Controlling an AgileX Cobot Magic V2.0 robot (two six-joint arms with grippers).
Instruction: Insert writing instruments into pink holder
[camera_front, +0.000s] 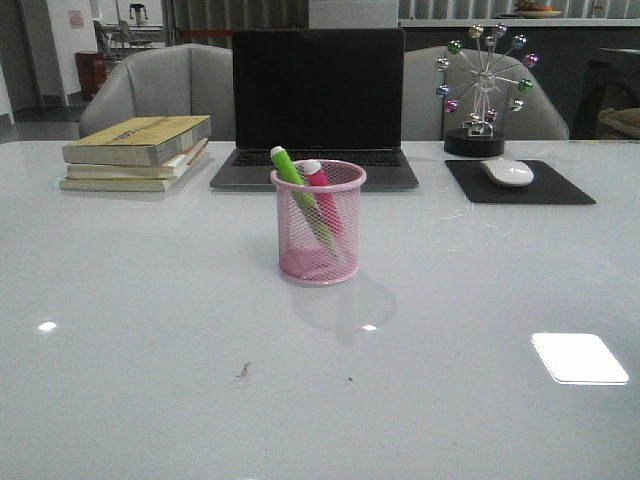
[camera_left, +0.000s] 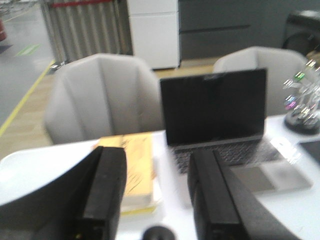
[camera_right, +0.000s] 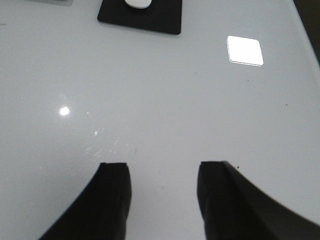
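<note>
The pink holder (camera_front: 318, 222), a wire-mesh cup, stands upright in the middle of the white table in the front view. Both writing instruments lean inside it: a lime green marker (camera_front: 300, 190) and a bright pink marker (camera_front: 322, 195), their whitish caps poking above the rim. Neither arm shows in the front view. My left gripper (camera_left: 157, 155) is open and empty, held above the table and facing the books and laptop. My right gripper (camera_right: 162, 167) is open and empty over bare tabletop. The holder and markers do not show in either wrist view.
A stack of books (camera_front: 135, 150) lies at the back left, an open laptop (camera_front: 316, 105) behind the holder, and a black mouse pad (camera_front: 520, 185) with a white mouse (camera_front: 508, 172) at the back right beside a ferris-wheel ornament (camera_front: 482, 90). Two grey chairs stand behind the table.
</note>
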